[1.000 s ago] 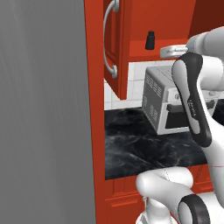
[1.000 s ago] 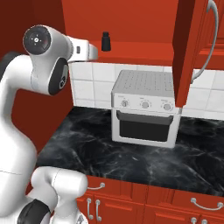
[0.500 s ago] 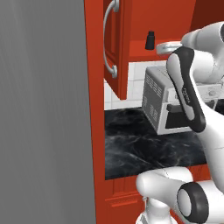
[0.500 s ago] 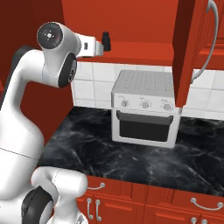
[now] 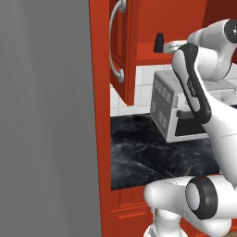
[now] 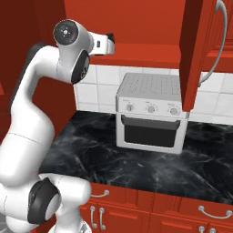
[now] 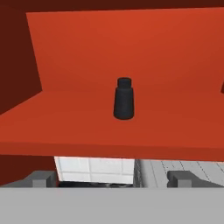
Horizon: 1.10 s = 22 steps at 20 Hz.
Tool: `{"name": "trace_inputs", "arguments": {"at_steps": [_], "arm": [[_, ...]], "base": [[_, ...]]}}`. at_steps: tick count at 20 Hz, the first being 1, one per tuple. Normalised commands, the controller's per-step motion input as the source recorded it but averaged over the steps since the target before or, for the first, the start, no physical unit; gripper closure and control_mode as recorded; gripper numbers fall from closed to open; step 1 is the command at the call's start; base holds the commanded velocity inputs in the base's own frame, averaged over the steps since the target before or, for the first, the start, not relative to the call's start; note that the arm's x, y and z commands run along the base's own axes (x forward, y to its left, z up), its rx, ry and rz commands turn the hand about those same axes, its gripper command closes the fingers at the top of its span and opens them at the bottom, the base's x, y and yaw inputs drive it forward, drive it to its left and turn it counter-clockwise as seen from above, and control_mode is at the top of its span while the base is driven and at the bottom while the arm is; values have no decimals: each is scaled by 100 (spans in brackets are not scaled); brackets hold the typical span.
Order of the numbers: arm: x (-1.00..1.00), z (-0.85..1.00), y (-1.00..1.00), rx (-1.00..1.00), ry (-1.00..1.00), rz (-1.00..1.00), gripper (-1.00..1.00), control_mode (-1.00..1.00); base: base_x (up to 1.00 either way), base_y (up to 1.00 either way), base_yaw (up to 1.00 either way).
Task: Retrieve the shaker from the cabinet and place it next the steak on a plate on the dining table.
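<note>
**Hand view: one shaker alone on the red shelf, jaws wide apart in front of it**

Hand view looks straight into the cabinet (image 7: 131, 48), whose red floor and back wall meet a darker red side wall at the left. One shaker (image 7: 124, 99) stands upright near the middle of that shelf floor, well back from the front edge and touching nothing else. The gripper (image 7: 111, 178) sits short of the shelf edge with its two finger tips (image 7: 40, 178) spread wide, one at each lower corner, holding nothing. Below the shelf edge a strip of white tiled wall shows between them.

From the left base view, the cabinet door (image 5: 121, 46) hangs open toward the camera with one long curved silver handle (image 5: 114, 44) on it. The shaker (image 5: 159, 43) stands on the shelf just left of the arm's hand. A tall flat grey panel (image 5: 46, 115) fills the left side.

Under the cabinet runs one black counter (image 6: 136, 159) with white veining, backed by white wall tiles (image 6: 98, 91). One white toaster oven (image 6: 152, 113) with three knobs stands on it against the tiles, directly below the shelf. Red drawer fronts (image 6: 182, 214) with small silver handles line the counter's base.

In the right base view, the open door (image 6: 195, 50) stands to the right, and the arm's hand (image 6: 103, 43) covers the shaker.
</note>
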Motion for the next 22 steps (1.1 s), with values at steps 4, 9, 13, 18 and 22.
{"name": "trace_inputs", "arguments": {"at_steps": [4,9,13,18,22], "arm": [[48,0,-2,0,0,0,-100,-100],[43,0,0,0,0,0,-100,-100],[36,0,0,0,0,0,-100,-100],[40,0,0,0,0,0,-100,-100],[42,0,-5,0,0,0,-100,-100]], "base": [[0,0,0],[0,0,0],[0,0,0],[0,0,0],[0,0,0]]}}
